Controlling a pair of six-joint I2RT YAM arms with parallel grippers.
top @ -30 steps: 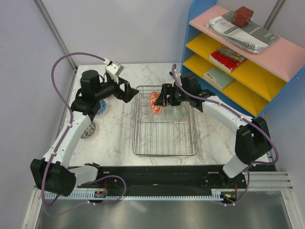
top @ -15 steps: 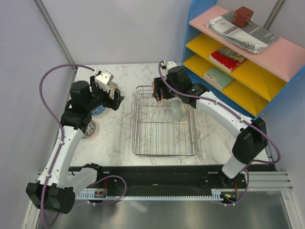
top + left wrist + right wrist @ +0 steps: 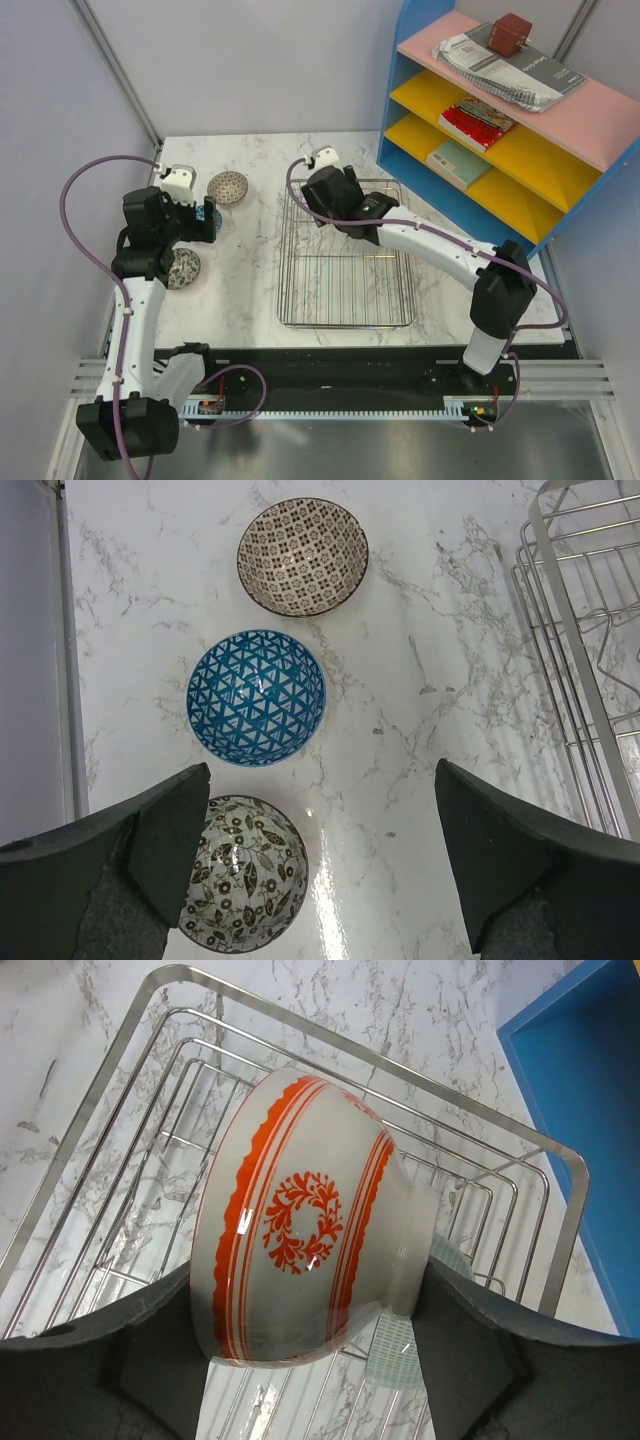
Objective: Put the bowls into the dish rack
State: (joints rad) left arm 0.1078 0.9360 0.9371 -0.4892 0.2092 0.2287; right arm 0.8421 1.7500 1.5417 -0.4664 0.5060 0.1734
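Observation:
In the left wrist view three bowls lie in a row on the marble: a brown-patterned bowl point(image 3: 302, 556), a blue triangle-patterned bowl point(image 3: 257, 696) and a floral black-and-white bowl point(image 3: 240, 885). My left gripper point(image 3: 320, 770) hangs open above them, touching none. My right gripper point(image 3: 305, 1280) is shut on the white bowl with red-orange pattern point(image 3: 300, 1210), held on its side over the far left corner of the dish rack point(image 3: 400, 1052). A pale teal bowl point(image 3: 392, 1355) stands in the rack behind it. From above, the right gripper point(image 3: 325, 192) hides its bowl.
The blue shelf unit point(image 3: 480, 130) with books stands just right of the dish rack point(image 3: 345, 290). The grey wall runs close along the table's left edge point(image 3: 30, 660), beside the bowls. The rack's left rim point(image 3: 575, 650) lies right of the left gripper point(image 3: 198, 218).
The left arm has swung back left from the rack to above the three bowls, still open. The right gripper has turned the red-orange bowl at the rack's far left corner.

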